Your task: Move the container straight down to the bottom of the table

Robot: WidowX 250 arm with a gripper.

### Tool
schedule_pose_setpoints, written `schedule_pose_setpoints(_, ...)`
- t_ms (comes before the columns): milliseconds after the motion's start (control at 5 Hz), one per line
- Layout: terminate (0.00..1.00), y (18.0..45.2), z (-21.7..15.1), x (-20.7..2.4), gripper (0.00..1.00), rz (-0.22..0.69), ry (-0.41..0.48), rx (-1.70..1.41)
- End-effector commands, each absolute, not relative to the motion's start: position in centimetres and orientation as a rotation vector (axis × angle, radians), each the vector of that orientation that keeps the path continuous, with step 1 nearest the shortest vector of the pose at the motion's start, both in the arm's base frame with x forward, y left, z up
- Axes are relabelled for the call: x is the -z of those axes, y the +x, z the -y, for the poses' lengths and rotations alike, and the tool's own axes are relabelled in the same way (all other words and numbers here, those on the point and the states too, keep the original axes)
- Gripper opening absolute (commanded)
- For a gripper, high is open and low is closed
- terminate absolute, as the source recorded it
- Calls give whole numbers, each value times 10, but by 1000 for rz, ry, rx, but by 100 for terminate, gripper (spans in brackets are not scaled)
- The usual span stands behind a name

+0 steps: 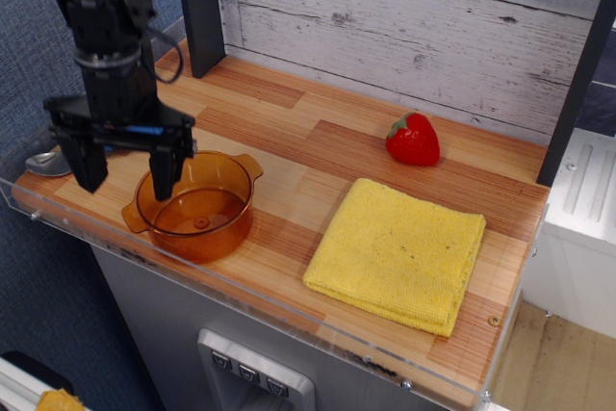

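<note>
The container [197, 207], a translucent amber-orange pot with two side tabs, rests upright on the wooden table [318, 156] near its front left edge, close to the clear acrylic rim. My gripper [123, 175] is open, with its black fingers spread wide. It hovers above the pot's left rim; one finger hangs over the rim, the other is out to the left. It holds nothing.
A folded yellow cloth [399, 252] lies at the front right. A red strawberry [414, 140] sits behind it near the back wall. A metal spoon [43, 161] lies at the table's left edge, behind my arm. A dark post [202, 7] stands at the back left.
</note>
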State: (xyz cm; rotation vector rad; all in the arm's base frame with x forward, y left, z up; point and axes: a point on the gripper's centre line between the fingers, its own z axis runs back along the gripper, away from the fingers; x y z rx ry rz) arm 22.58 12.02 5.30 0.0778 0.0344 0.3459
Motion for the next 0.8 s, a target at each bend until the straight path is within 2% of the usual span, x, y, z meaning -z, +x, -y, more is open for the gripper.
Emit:
schedule_pose_setpoints(0, 0, 246, -113, -95, 100, 72, 130, -348)
schedule_pose_setpoints(200, 0, 245, -139, -99, 100, 103, 94, -427)
schedule_pose_setpoints(400, 0, 259, -163, -101, 100, 143, 75, -457)
schedule_pose_setpoints(600, 0, 281, -190, -105, 100, 166, 104, -474)
